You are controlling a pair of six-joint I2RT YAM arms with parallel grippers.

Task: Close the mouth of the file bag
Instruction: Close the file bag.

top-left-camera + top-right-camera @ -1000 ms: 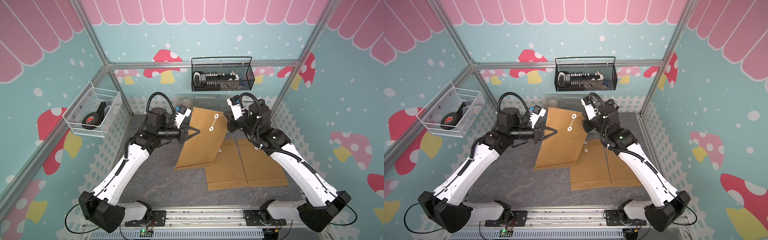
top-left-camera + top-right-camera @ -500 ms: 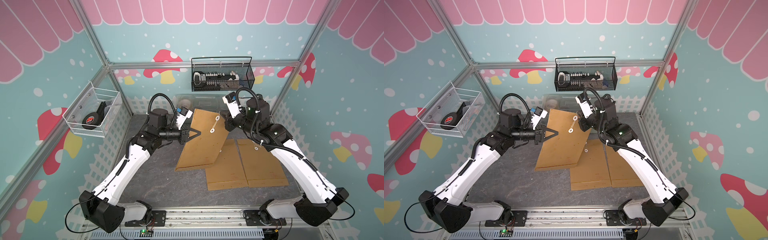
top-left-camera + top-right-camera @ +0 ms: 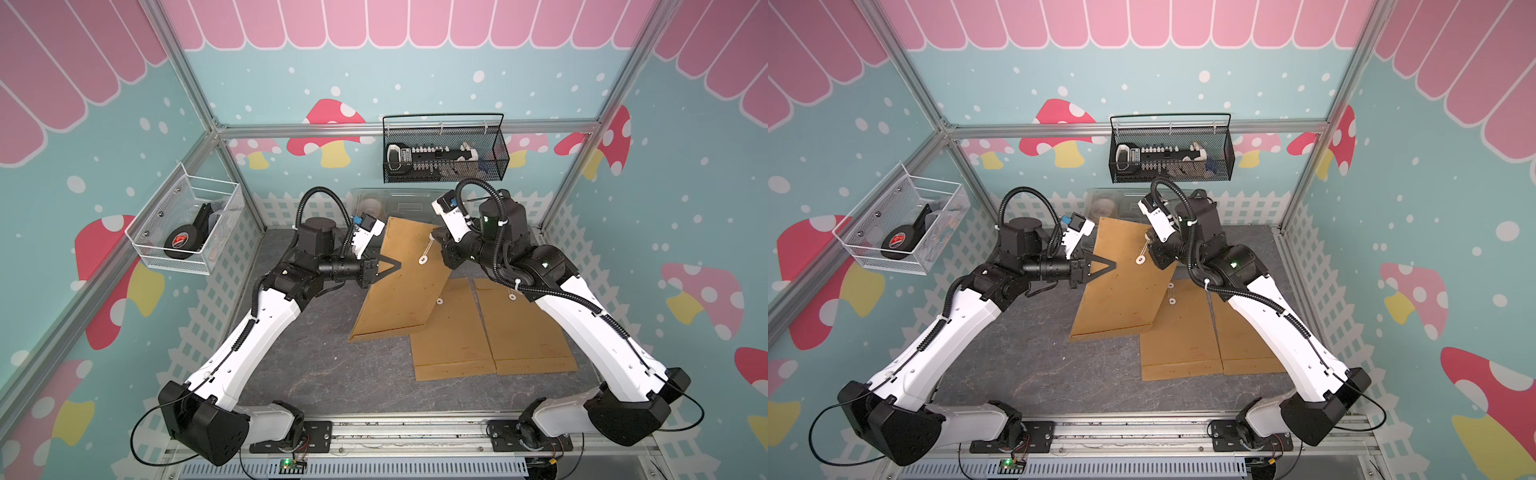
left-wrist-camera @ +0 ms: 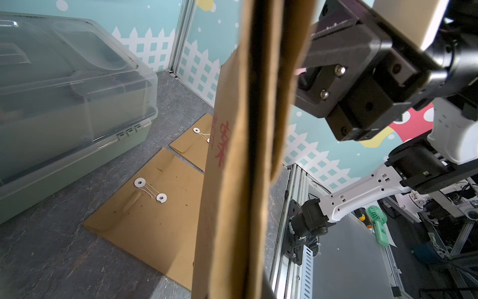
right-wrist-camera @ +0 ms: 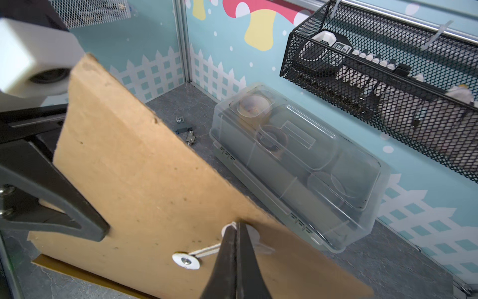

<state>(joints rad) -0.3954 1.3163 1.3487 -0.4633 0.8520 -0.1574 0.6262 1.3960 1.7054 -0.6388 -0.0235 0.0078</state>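
Observation:
A brown paper file bag (image 3: 399,286) (image 3: 1121,291) stands tilted above the table, its lower edge hanging above the mat. My left gripper (image 3: 397,264) (image 3: 1111,264) is shut on the bag's left edge. In the left wrist view the file bag (image 4: 232,181) shows edge-on and hides my jaws. My right gripper (image 5: 236,225) (image 3: 434,240) is shut on the white string (image 5: 207,250) at the flap's upper disc. The string runs down to the lower white disc (image 5: 185,260) (image 3: 422,260). The left gripper's fingers (image 5: 64,212) press the bag's face in the right wrist view.
Two more brown file bags (image 3: 449,332) (image 3: 519,324) lie flat on the grey mat, right of the held one. A clear-lidded plastic box (image 3: 395,203) (image 5: 297,160) sits against the back fence. A black wire basket (image 3: 444,149) hangs above it, and a white wire basket (image 3: 187,232) hangs on the left wall.
My right gripper has shifted a little to the left along the bag's top with the string in it. The left gripper and the bag have stayed nearly still.

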